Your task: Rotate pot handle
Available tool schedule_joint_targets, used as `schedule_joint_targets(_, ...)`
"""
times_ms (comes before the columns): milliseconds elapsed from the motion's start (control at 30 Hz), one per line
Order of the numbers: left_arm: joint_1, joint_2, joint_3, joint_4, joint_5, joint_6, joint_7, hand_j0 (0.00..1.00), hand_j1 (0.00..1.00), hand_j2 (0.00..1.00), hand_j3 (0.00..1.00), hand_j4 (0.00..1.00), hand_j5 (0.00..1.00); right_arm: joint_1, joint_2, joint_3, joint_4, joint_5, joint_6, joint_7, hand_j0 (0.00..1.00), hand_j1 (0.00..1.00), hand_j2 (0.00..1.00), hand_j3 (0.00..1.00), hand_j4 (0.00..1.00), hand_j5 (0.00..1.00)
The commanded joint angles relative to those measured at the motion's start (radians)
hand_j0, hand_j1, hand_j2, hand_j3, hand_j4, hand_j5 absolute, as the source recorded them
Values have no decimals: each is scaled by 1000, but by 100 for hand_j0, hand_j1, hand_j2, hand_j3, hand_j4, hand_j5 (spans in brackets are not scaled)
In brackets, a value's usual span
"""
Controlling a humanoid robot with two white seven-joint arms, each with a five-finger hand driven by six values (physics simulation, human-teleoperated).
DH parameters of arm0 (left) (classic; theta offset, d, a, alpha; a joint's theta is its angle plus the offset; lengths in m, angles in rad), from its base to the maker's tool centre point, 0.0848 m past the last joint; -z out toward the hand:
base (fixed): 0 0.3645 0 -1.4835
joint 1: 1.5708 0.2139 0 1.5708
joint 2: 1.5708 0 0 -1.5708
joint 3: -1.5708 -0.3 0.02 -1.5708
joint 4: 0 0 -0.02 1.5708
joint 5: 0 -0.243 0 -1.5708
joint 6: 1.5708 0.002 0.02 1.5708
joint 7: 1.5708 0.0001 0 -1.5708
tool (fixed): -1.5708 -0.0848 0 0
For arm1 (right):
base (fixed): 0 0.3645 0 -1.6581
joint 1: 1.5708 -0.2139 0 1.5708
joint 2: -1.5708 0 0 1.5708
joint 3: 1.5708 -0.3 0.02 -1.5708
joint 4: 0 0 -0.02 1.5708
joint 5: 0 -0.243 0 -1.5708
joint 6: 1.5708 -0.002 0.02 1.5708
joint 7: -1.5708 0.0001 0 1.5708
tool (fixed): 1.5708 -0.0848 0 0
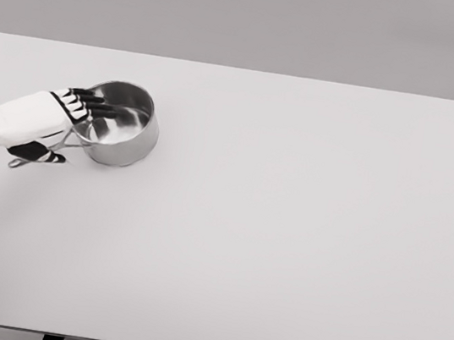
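A shiny steel pot (pixel 125 139) stands on the white table (pixel 286 230) at the left, a little behind the middle. Its thin wire handle (pixel 63 145) points to the lower left and runs under my left hand (pixel 87 134), with its end loop showing below the wrist. The left arm comes in from the left edge. Its fingers (pixel 100 105) lie stretched over the pot's near-left rim and reach into the bowl. The thumb (pixel 44 156) lies on the other side of the handle. The fingers are not curled around anything. Most of the handle shows below the palm.
The table's far edge runs just behind the pot, and its left edge is close to the arm. Wide bare tabletop stretches to the right and toward the front.
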Motion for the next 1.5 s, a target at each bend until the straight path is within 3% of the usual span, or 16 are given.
schedule_joint_targets(0,0,15,13,3,7,0,-1,100,100,100,100,100,100,0,0,0,0,0,0,0,100,100,100,100,100,100)
schedule_joint_targets(167,0,15,26,43,8,0,-3,100,100,100,100,100,100,0,0,0,0,0,0,0,100,100,100,100,100,100)
schedule_joint_targets(600,0,29,41,46,19,0,0,100,100,100,100,100,100,0,0,2,-1,0,0,0,100,100,100,100,100,100)
schedule_joint_targets(767,0,32,50,101,23,0,3,100,100,100,100,100,100,0,0,2,0,0,0,0,100,100,100,100,100,100)
schedule_joint_targets(1033,0,35,62,89,43,0,3,100,100,100,100,100,100,0,0,2,0,0,0,0,100,100,100,100,100,100)
schedule_joint_targets(1167,3,30,58,23,79,0,-3,100,100,100,100,100,100,0,0,2,0,0,0,0,100,100,100,100,100,100)
schedule_joint_targets(1467,9,16,53,66,66,0,-4,100,100,100,100,100,100,0,0,2,0,0,0,0,100,100,100,100,100,100)
